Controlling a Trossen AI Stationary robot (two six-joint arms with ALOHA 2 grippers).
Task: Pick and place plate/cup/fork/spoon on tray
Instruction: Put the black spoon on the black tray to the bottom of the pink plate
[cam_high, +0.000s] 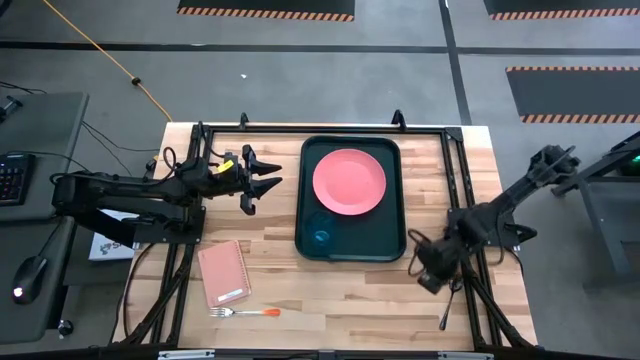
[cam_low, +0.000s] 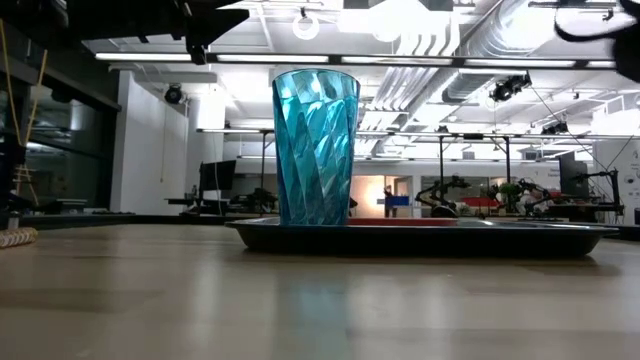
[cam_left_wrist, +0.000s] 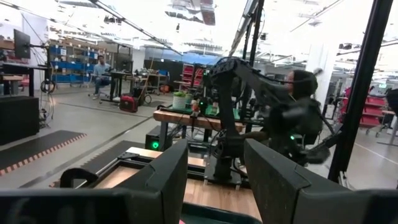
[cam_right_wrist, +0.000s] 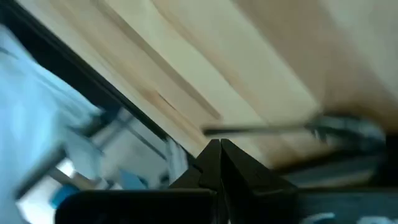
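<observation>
The dark tray (cam_high: 392, 150) lies mid-table. On it the salmon-pink plate (cam_high: 349, 181) lies flat toward the far end, and the teal cup (cam_high: 320, 237) stands upright by the near left corner, also clear in the low view as the cup (cam_low: 315, 148). The orange-handled fork (cam_high: 245, 312) lies on the wood near the front edge. The dark spoon (cam_right_wrist: 292, 129) is held in my right gripper at the near right, blurred. My right gripper (cam_high: 432, 280) hangs shut above the table, pointing steeply down. My left gripper (cam_high: 265, 180) hovers open left of the tray, nothing between its fingers.
A pink notebook (cam_high: 223, 273) lies near left, just beyond the fork. A black frame (cam_high: 460, 180) runs along the table's sides and far edge. Bare wood shows between tray and right frame rail.
</observation>
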